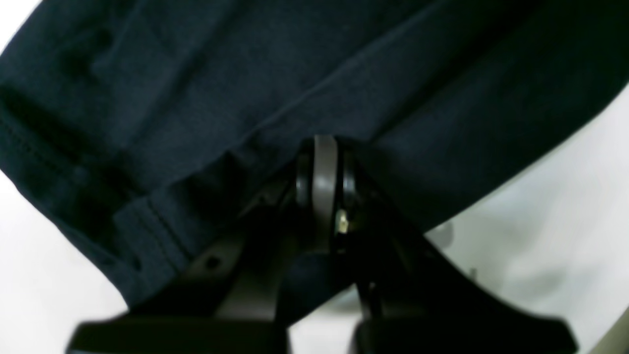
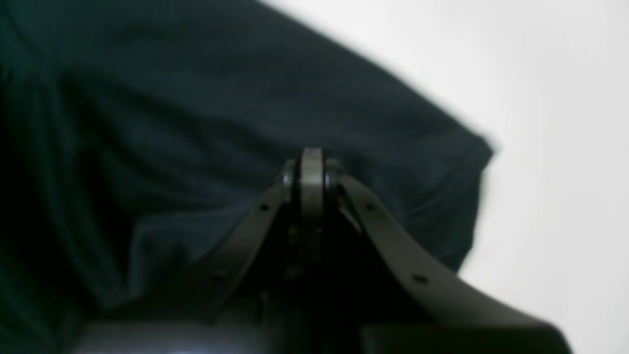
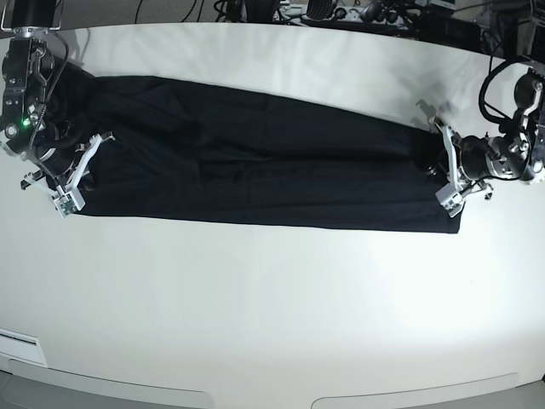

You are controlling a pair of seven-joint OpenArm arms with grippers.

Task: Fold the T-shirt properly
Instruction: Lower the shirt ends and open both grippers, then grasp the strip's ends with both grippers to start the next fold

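The black T-shirt [image 3: 255, 162] lies across the white table [image 3: 272, 290] as one long, narrow band running left to right. My left gripper [image 3: 433, 162] is at the band's right end, and in the left wrist view its jaws [image 1: 324, 152] are shut on the cloth [image 1: 245, 78], with a stitched hem [image 1: 152, 236] just to the left. At the band's left end sits my right gripper [image 3: 88, 167]. Seen from the right wrist, its jaws [image 2: 311, 162] are also shut on the fabric [image 2: 172, 123], and creases fan out from the pinch.
Cables and dark equipment [image 3: 341, 12] crowd the table's far edge. A white strip [image 3: 19, 345] lies at the near left corner. Bare white tabletop stretches in front of the shirt.
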